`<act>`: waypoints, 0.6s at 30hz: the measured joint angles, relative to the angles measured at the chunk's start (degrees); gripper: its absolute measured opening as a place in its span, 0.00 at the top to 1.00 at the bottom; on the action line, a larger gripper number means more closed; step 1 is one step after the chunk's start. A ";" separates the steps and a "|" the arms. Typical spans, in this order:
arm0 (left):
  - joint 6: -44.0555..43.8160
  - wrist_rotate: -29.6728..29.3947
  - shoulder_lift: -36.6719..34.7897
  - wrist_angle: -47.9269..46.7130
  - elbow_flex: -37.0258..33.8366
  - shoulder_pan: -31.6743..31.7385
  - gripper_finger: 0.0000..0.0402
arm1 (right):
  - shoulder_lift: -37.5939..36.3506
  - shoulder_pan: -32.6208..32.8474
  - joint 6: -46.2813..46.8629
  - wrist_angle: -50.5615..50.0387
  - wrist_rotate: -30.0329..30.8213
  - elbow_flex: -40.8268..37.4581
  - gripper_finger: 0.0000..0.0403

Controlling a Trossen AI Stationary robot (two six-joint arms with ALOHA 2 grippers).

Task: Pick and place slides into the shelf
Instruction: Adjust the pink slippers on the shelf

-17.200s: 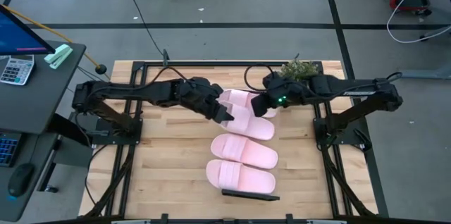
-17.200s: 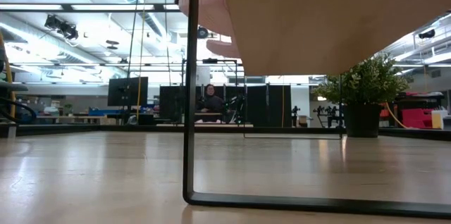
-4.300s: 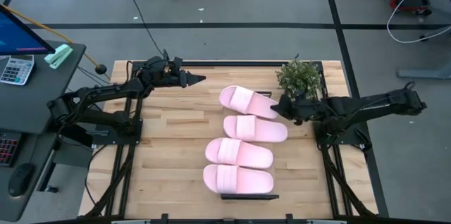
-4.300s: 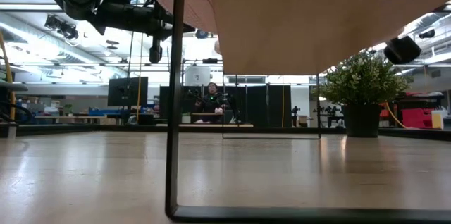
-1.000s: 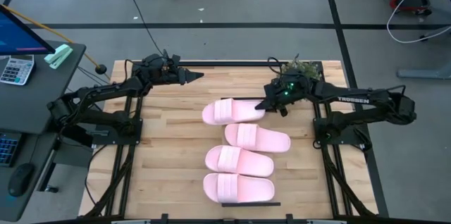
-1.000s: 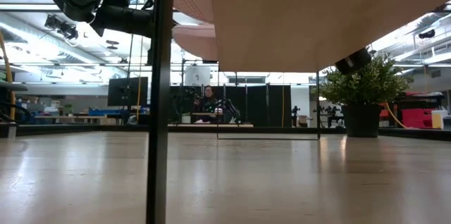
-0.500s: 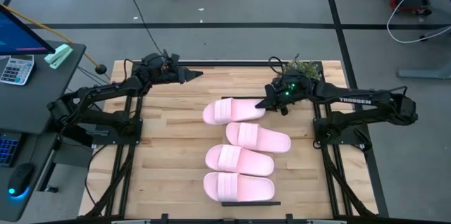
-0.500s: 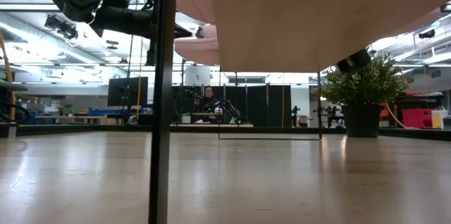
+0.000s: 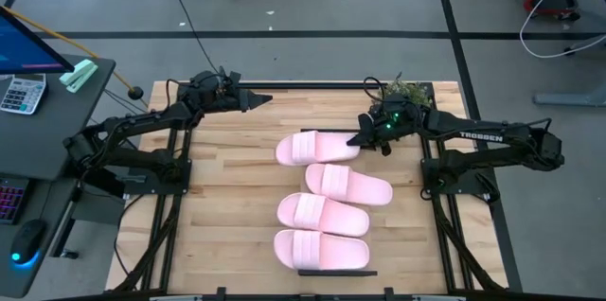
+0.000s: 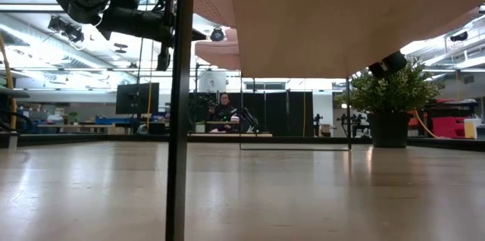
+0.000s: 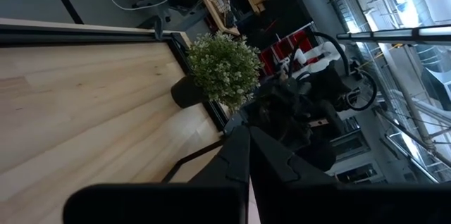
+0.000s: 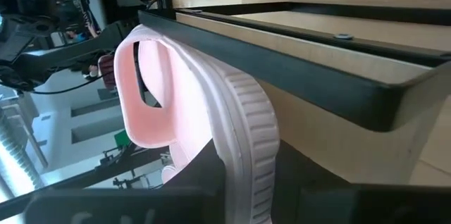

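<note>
Since a moment ago, the right gripper (image 9: 361,140) has nudged its pink slide (image 9: 317,148) slightly toward its own side of the table (image 9: 227,206), while the left gripper (image 9: 254,102) has stayed parked, clenched on nothing, at the far table edge, well clear of the footwear.

Right now the right gripper is grasping the end of that slide: its wrist view shows the ribbed pink edge (image 12: 243,139) pinched between the dark fingers, with the strap arching away ahead of them and the black frame of the shelf (image 12: 296,62) just beyond. Seen from above, the held slide stretches out from the gripper toward the left arm's side, lying crosswise. The other three slides (image 9: 322,214) sit in a staggered row nearer the front edge, the closest of them just beside the held one, the last near the front of the table. A small potted plant (image 9: 402,91) stands right behind the right gripper.

The step in hand looks like positioning the fourth slide so that it lines up with the rest on the shelf. Next, I would judge, the gripper needs to settle the slide flat and square with its neighbour, let go, and back away toward the plant side without dragging the foam edge along or brushing the plant.
</note>
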 joint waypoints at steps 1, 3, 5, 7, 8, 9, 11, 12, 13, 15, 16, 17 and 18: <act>-0.02 0.00 0.00 0.02 0.00 0.00 0.98 | 0.00 -0.02 0.00 -0.04 0.00 0.00 0.83; -0.02 0.00 0.00 0.01 0.00 0.00 0.98 | 0.00 -0.02 -0.11 -0.06 0.04 0.00 0.82; -0.02 0.02 0.00 0.02 0.00 0.00 0.96 | 0.00 -0.02 -0.36 -0.07 0.27 0.00 0.81; -0.02 0.02 0.00 0.02 0.00 0.00 0.95 | -0.16 -0.02 -1.23 -0.13 0.58 0.00 0.80; -0.02 0.01 0.00 0.02 0.00 0.00 0.95 | -0.40 -0.02 -1.47 -0.14 0.71 0.00 0.80; -0.03 0.03 0.00 0.02 0.00 0.00 0.94 | -0.75 -0.02 -1.49 -0.19 0.88 0.00 0.79; -0.11 0.54 0.00 0.00 0.00 0.00 0.94 | -1.71 -0.02 -1.47 -0.90 1.66 0.00 0.78; -0.13 0.81 0.00 0.00 0.00 0.00 0.94 | -2.43 -0.02 -1.47 -2.02 2.19 0.00 0.77; -0.13 1.04 0.00 -0.03 0.00 0.00 0.94 | -3.28 -0.02 -1.43 -3.66 2.80 0.00 0.76; -0.13 1.29 0.00 -0.04 0.00 0.00 0.95 | -5.23 -0.02 -1.29 -7.40 4.20 0.00 0.75; -0.13 1.29 0.00 -0.04 0.00 0.00 0.95 | -6.27 -0.02 -1.26 -9.11 4.97 0.00 0.74; -0.11 1.29 0.00 -0.07 0.00 0.00 0.96 | -7.32 -0.02 -1.19 -10.45 5.56 0.00 0.74; -0.11 1.29 0.00 -0.07 0.00 0.00 0.96 | -8.25 -0.02 -1.05 -11.12 6.04 0.00 0.73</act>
